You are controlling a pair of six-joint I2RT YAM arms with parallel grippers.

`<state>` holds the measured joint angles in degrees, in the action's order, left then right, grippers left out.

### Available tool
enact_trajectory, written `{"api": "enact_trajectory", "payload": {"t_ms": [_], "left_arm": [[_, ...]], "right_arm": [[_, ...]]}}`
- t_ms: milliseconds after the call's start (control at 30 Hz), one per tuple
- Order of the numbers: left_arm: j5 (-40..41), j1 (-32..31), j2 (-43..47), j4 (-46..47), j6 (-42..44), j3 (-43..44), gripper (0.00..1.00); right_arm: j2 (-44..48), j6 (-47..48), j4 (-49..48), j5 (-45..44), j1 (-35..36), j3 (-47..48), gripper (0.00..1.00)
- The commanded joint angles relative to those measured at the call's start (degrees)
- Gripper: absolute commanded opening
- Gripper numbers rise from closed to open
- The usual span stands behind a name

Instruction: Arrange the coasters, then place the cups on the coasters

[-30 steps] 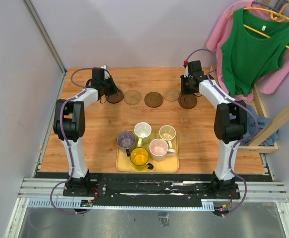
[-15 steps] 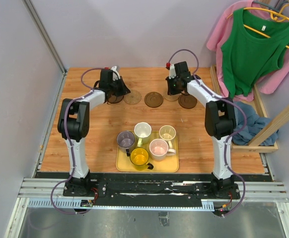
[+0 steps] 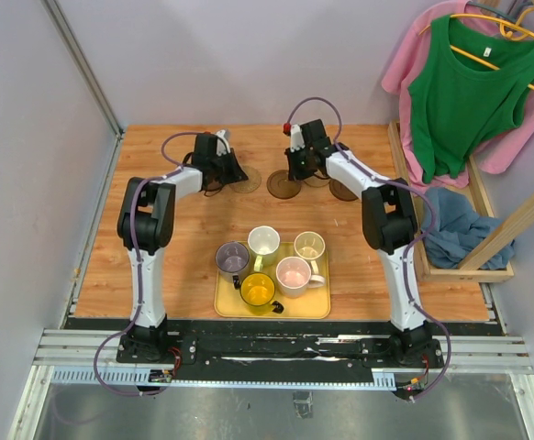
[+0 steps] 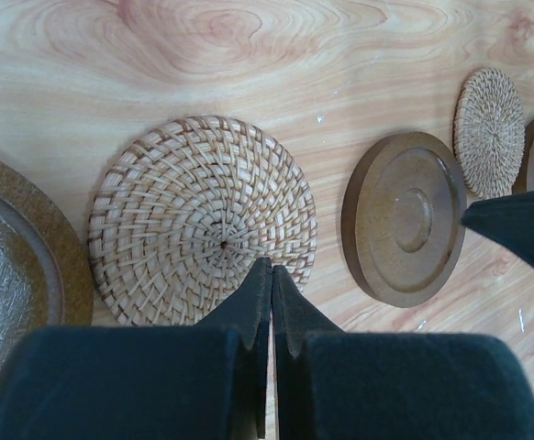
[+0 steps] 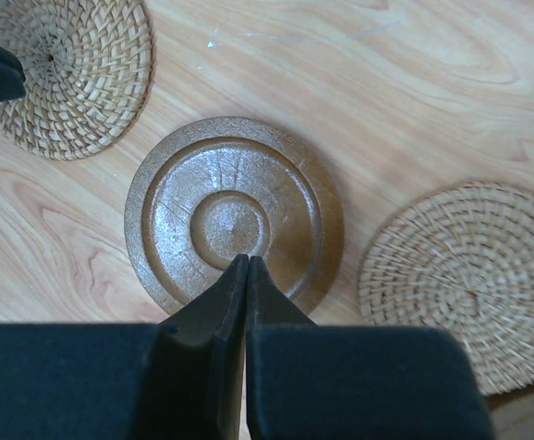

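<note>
Top view: the coasters (image 3: 283,186) lie flat in a row under the fingertips, partly hidden by both wrists. The arms are stretched far forward. The cups (image 3: 294,273) stand upright in a yellow tray (image 3: 272,313), well behind the fingers.

Left wrist view: the left gripper (image 4: 270,270) is pressed together, empty, its tips over a woven coaster (image 4: 203,220). A dark coaster (image 4: 10,257) is cut off at the left.

Right wrist view: the right gripper (image 5: 247,261) is closed on nothing, above a ringed brown coaster (image 5: 235,215).
</note>
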<state>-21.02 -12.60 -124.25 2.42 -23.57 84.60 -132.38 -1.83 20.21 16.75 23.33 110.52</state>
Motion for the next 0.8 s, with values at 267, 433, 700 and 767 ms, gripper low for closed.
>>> {"api": "enact_trajectory", "payload": {"t_ms": [267,433,700,767], "left_arm": [[-1.49,-0.36,-4.12,-2.05,0.23,4.48,0.01],[-1.25,-0.34,-5.00,-2.37,0.26,4.73,0.01],[-0.49,-0.33,-6.52,-3.19,-0.03,6.23,0.01],[-0.29,-0.32,-6.68,-3.27,0.01,6.36,0.01]], "right_arm": [[-5.46,-0.98,-0.66,4.51,1.94,4.04,0.01],[-7.65,-1.16,0.02,3.74,1.98,5.87,0.01],[-11.41,-0.67,1.15,-0.40,1.97,10.36,0.01],[-11.98,-0.42,1.10,-1.57,1.91,11.00,0.02]]}}
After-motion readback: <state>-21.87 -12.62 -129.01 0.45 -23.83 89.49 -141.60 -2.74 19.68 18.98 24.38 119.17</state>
